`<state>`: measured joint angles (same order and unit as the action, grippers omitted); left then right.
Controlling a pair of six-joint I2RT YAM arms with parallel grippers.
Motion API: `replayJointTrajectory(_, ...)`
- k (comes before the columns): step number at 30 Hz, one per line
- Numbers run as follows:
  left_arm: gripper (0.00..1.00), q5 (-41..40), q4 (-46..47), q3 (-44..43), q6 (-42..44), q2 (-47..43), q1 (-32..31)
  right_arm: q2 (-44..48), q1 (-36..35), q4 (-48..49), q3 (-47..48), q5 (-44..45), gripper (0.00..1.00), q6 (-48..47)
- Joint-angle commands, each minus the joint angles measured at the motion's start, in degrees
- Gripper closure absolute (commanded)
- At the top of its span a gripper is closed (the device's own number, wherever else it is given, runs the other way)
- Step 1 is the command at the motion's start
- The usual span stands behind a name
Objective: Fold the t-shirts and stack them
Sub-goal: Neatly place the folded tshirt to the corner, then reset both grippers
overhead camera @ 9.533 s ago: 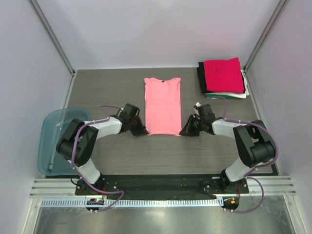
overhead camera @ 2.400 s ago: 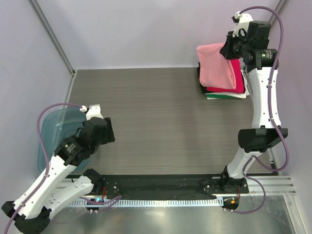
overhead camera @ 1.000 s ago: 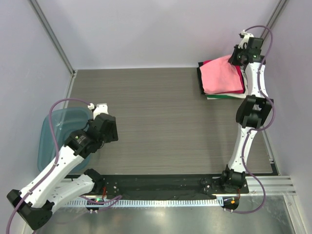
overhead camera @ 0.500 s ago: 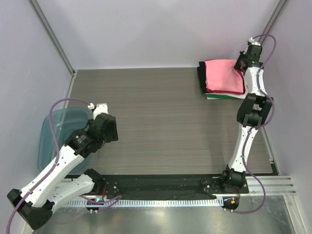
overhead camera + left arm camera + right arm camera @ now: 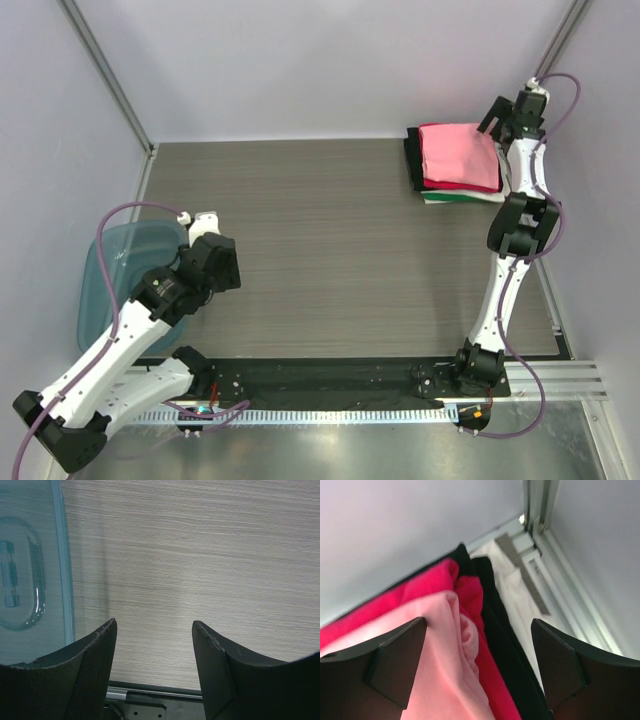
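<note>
Grey wood-grain table (image 5: 330, 220), your salmon-pink t-shirt (image 5: 458, 155) folded atop the stack (image 5: 460, 188) at far right, your right gripper (image 5: 480, 645) spread wide over its edge, holding nothing, your left gripper (image 5: 152, 630) half-open, empty, beside the blue bin (image 5: 95, 300).

The salmon-pink folded t-shirt (image 5: 458, 152) is soft, matt cloth, gently wrinkled, as are the bright magenta-red t-shirt (image 5: 437, 577) and the black t-shirt (image 5: 492, 611) under it. Left of that pink shirt, the grey wood-grain table (image 5: 330, 230) looks matt and finely streaked, while the translucent blue plastic bin (image 5: 97, 298) is smooth and glossy.
</note>
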<state>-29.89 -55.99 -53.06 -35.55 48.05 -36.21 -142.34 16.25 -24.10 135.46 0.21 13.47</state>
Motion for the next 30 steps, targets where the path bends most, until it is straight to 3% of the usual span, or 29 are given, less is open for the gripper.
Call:
replayJointTrajectory(1, 0.37, -1.7, 1.0, -0.4, -0.5, -1.1, 0.1, 6.5, 0.3, 2.8, 5.9, 4.4, 0.08, 1.9)
replayJointTrajectory(5, 0.37, -1.8, 1.1, -0.4, -0.5, -2.3, 0.1, 15.2, 0.2, 2.9, 3.7, 9.9, 0.07, 1.5)
replayJointTrajectory(9, 0.37, -2.1, 0.9, -0.3, -0.6, -3.8, 0.1, 26.2, 0.5, 2.8, -5.7, 10.9, 0.04, 1.8)
replayJointTrajectory(15, 0.37, -1.8, 1.1, -0.3, -0.4, -5.1, 0.2, 45.7, 0.7, 2.4, -24.0, -3.3, 0.0, 8.8)
replayJointTrajectory(21, 0.37, -0.5, 1.8, -0.1, 0.1, -6.2, 0.1, 66.6, 0.2, 4.8, -51.3, -20.0, 0.0, 18.5)
replayJointTrajectory(25, 0.37, -0.1, 1.9, 0.0, 0.2, -7.3, 0.1, 79.3, -1.7, 5.2, -66.1, -25.4, 0.0, 22.4)
replayJointTrajectory(30, 0.37, -0.3, 2.3, 0.2, 0.0, -9.2, 0.1, 92.1, -5.2, -0.5, -79.8, -23.8, 0.0, 23.2)
